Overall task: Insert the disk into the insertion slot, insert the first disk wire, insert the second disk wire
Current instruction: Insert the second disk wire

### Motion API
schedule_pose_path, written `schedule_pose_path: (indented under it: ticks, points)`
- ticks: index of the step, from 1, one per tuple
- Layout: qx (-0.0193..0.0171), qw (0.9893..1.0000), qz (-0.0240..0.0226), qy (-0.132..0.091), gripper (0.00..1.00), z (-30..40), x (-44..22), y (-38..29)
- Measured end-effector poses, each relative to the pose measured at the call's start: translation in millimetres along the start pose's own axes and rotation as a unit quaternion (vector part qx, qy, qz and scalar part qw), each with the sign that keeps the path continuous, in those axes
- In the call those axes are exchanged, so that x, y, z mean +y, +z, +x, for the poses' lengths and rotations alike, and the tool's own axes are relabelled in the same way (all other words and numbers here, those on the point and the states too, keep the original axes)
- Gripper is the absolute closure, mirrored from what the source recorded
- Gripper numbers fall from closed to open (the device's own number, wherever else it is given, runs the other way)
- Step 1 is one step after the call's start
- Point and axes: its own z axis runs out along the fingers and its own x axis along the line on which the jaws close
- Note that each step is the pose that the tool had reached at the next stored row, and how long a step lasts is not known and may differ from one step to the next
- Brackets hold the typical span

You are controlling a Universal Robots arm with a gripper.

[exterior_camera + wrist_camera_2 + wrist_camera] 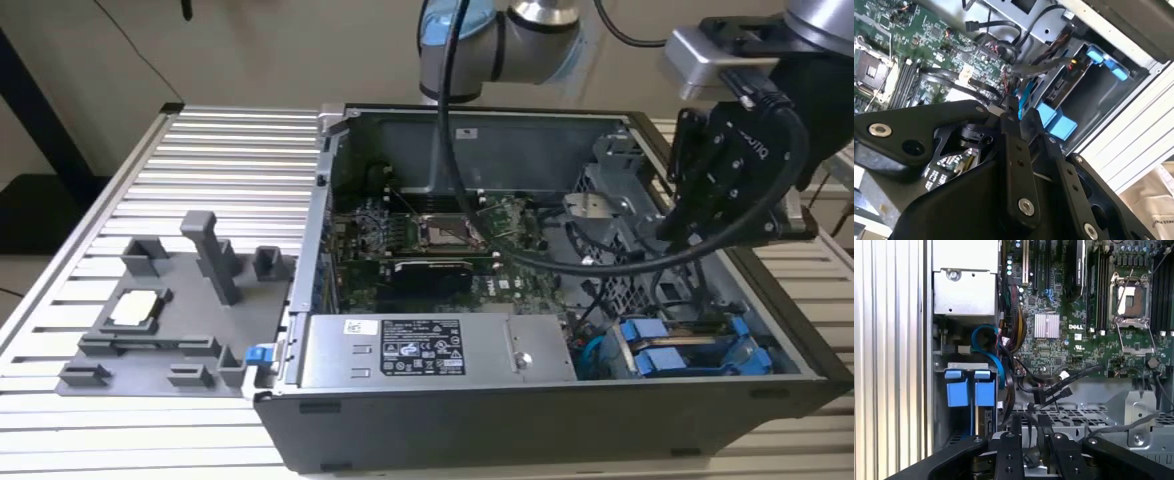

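Exterior view first: the open computer case [534, 425] is lying on my slatted table [214, 150], and the gripper [683, 225] hangs over the case's end on the exterior view's right, above the perforated cage [621, 185]. The insertion slot [694, 352], with its blue rails, sits in the near corner of the case, just beside the power-supply box [427, 350] on the exterior view's right. It's lower than the gripper and apart from it. A grey fixture [147, 320] sits on the table off to the exterior view's left.

In the second wrist view the gripper [1019, 112] is right by a blue cable [1024, 95], with the slot [1089, 90] close behind it and the motherboard [929, 40] further off. Honestly can't tell if the jaws are open or clamped on anything.

In the first wrist view the gripper [1030, 422] is over the cage [1069, 415], near some black cables [1064, 392]. The slot's blue tabs [970, 390] are just beside it, next to the power-supply box [964, 295]. Still no clear read on the jaws here
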Motion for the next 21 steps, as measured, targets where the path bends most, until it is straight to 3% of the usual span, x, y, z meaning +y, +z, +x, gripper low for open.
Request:
schedule_pose_path:
  ticks: [4, 9, 14, 17, 19, 21]
  points:
    - [0.0001, 1.0, 0.0029, -0.001, 0.72, -0.9, 13.2, 3.4]
    - [0.0044, 0.9999, 0.0042, -0.013, 0.72, -10.6, 16.1, 9.7]
    - [0.0203, 0.9995, 0.005, -0.024, 0.72, -15.6, 20.0, 13.1]
    - [0.023, 0.9993, 0.0138, -0.024, 0.72, -20.4, 27.2, 15.9]
    - [0.0235, 0.9991, 0.0231, -0.025, 0.72, -24.1, 30.6, 17.5]
    - [0.0263, 0.9988, 0.032, -0.025, 0.72, -26.8, 33.0, 18.8]
